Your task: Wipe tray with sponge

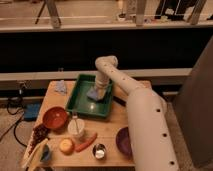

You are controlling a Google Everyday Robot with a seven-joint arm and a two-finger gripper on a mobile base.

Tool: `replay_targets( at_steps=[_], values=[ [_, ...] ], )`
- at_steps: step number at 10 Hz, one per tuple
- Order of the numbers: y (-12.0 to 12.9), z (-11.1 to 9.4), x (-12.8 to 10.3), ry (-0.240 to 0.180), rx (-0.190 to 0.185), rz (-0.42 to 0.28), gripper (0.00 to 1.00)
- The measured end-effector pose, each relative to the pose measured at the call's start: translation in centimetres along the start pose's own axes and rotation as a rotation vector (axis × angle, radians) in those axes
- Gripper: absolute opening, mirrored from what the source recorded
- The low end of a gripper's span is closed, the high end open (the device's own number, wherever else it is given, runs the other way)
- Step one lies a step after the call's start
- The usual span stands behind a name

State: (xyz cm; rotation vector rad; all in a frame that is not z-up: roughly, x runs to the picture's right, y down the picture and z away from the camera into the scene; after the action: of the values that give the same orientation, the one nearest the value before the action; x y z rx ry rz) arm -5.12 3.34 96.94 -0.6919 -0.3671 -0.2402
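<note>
gripper (98,89) presses sponge (94,94) in green tray (80,93)

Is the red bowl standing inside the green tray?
No, the red bowl stands on the table left of the green tray, where the gripper works.

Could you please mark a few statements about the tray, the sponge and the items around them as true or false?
1. The end effector is down inside the green tray. True.
2. The sponge lies on the bare table beside the red bowl. False: it is in the tray, under the end effector.
3. A carrot lies near the table's front edge. True.
4. The purple bowl sits inside the tray. False: it stands on the table, in front of the tray to the right.
5. The red bowl stands left of the tray's front. True.
</note>
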Motion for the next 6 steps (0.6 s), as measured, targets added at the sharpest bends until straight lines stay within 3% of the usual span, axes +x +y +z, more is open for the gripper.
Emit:
replay_targets(
  at_steps=[4,6],
  values=[
    [-1.8,1.6,-3.8,-0.045,-0.018,-0.081,0.0],
    [0.3,1.8,-5.6,-0.063,-0.055,-0.133,0.0]
  ],
)
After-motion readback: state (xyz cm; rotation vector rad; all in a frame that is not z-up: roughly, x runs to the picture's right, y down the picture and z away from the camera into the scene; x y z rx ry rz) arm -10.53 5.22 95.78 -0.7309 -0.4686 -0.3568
